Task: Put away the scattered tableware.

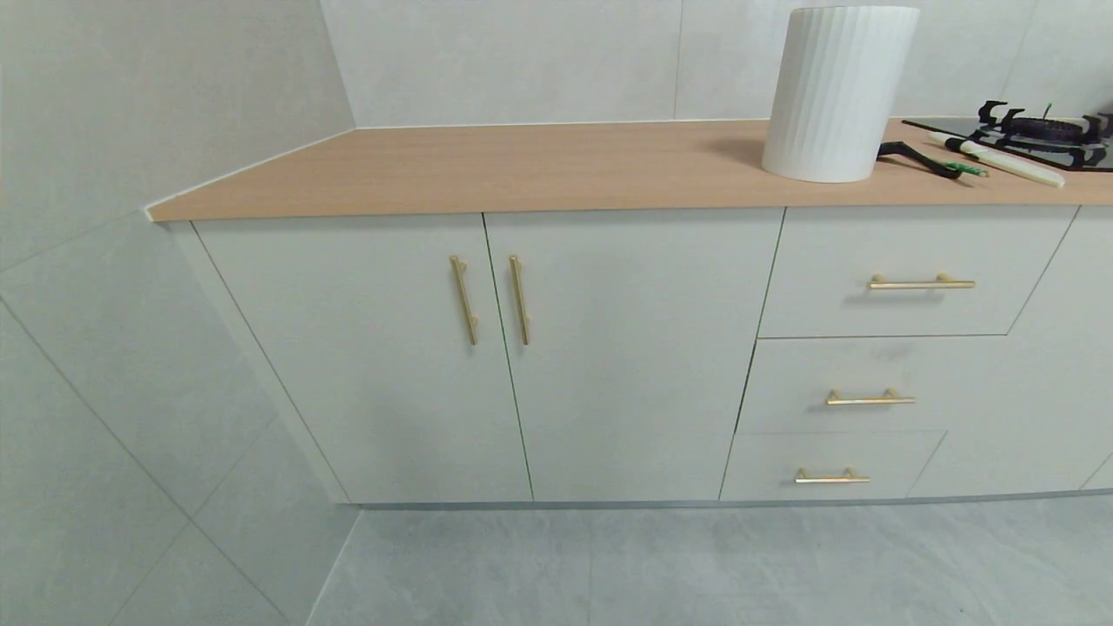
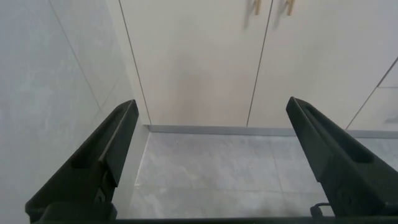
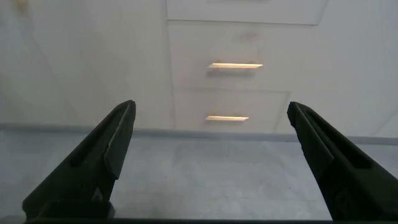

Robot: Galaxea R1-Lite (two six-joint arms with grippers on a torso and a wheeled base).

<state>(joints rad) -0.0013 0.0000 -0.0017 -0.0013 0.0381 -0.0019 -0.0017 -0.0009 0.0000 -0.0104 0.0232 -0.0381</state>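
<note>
- The white ribbed container (image 1: 836,96) is just inside your head view's top.
- The black hob (image 1: 1048,132) runs off the right edge.
- The black-handled utensil (image 1: 917,159) is too small to identify.

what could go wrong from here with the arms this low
The left gripper and right gripper hang open, low before the cabinet fronts; rising, they might snag the drawer handles or the countertop edge. The utensils lie close beside the tall white container, so a reach there could knock it.
</note>
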